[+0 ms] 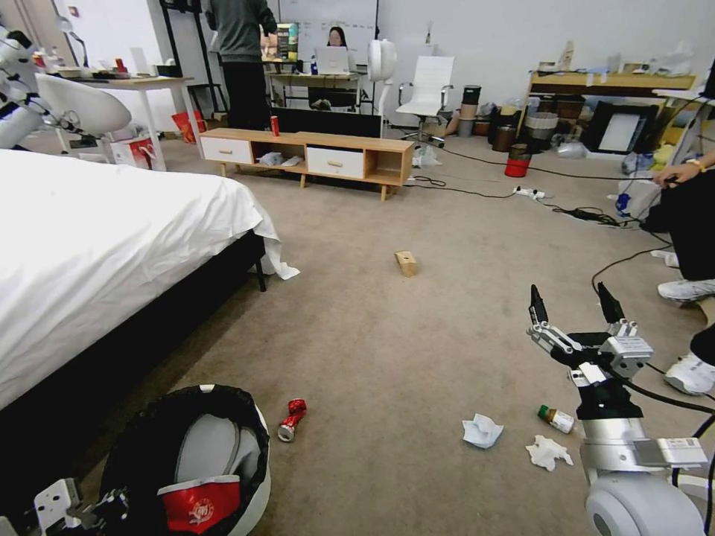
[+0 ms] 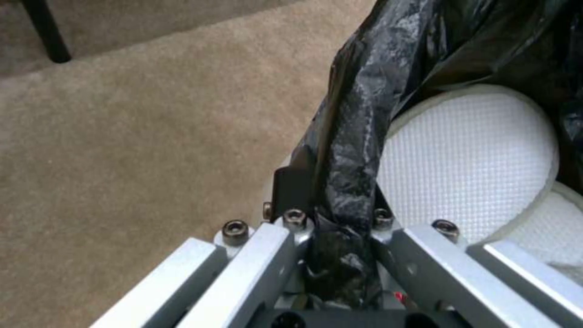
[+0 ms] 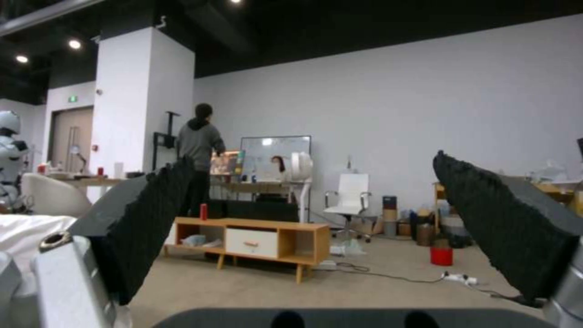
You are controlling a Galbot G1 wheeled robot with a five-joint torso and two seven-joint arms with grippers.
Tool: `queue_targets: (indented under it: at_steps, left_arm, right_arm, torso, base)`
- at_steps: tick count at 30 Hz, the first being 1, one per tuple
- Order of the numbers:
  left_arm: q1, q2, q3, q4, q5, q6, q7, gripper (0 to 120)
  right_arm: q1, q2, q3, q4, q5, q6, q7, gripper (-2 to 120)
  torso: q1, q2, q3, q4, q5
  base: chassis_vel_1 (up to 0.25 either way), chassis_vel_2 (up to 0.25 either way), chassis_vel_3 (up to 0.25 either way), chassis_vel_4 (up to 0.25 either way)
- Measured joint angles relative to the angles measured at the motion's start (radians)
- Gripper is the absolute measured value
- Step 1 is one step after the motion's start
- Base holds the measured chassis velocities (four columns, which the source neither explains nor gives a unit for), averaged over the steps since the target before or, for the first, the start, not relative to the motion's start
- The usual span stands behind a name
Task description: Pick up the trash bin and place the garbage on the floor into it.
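The trash bin [image 1: 257,476], white with a black bag liner, sits at my lower left; a white lid piece [image 1: 212,447] and a crumpled red-white cup [image 1: 199,505] lie inside. My left gripper [image 1: 100,512] is shut on the bag-covered rim [image 2: 349,150], seen up close in the left wrist view [image 2: 334,218]. On the floor [image 1: 387,350] lie a crushed red can [image 1: 292,419], two tissue wads [image 1: 482,430] [image 1: 549,452], a green-capped bottle [image 1: 557,419] and a cardboard box [image 1: 406,263]. My right gripper [image 1: 577,309] [image 3: 311,159] is open, raised above the bottle and tissues.
A bed [image 1: 97,238] with a white cover and dark frame fills the left. A low wooden cabinet [image 1: 313,156] stands at the back. Black cables [image 1: 596,216] cross the carpet at right, near a person's white shoes [image 1: 689,290]. A red bucket [image 1: 516,165] stands far back.
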Motion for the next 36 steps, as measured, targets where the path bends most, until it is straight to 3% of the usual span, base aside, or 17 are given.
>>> queue_targets:
  at_steps: [36]
  left_arm:
    - [0.020,-0.001,-0.003,-0.009,0.003,0.000,-0.001,2]
  right_arm:
    - [-0.008,0.015,0.002,-0.007,-0.029,0.013,-0.001,100]
  torso:
    - [0.000,0.000,0.000,0.0001,-0.0001]
  base:
    - [0.005,0.003,0.004,0.004]
